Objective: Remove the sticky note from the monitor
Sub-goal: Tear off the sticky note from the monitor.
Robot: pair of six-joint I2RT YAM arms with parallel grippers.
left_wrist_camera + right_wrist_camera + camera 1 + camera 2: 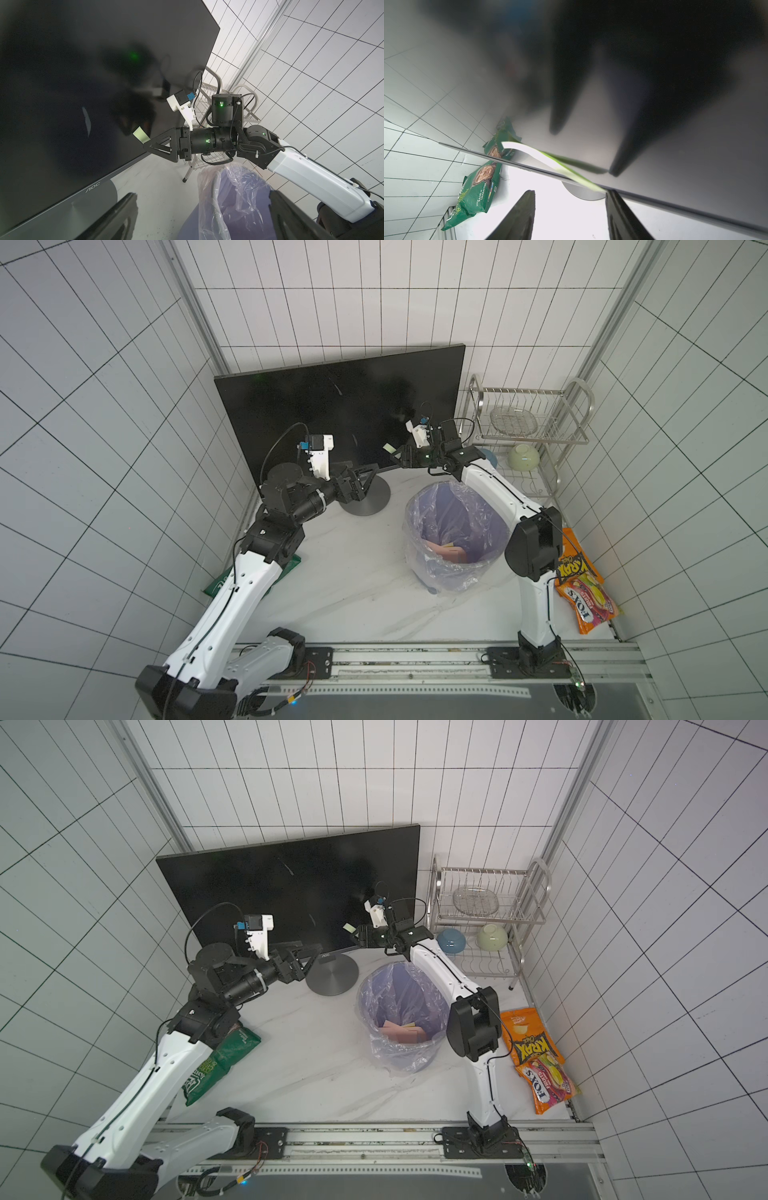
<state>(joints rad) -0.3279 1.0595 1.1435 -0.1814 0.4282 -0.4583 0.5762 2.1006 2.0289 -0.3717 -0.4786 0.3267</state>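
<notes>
— Where's the monitor (332, 406)?
— At the worktop's (353, 572) far edge, toward the left corner. The bin (419, 568) stands nearer, right of centre.
— And you?
— My left jaws are released and empty, high before the monitor. My right jaws are apart too. The note (141, 135) lies against one finger's (618, 212) tip at the screen's lower edge. Whether it touches the glass, I cannot tell.
</notes>
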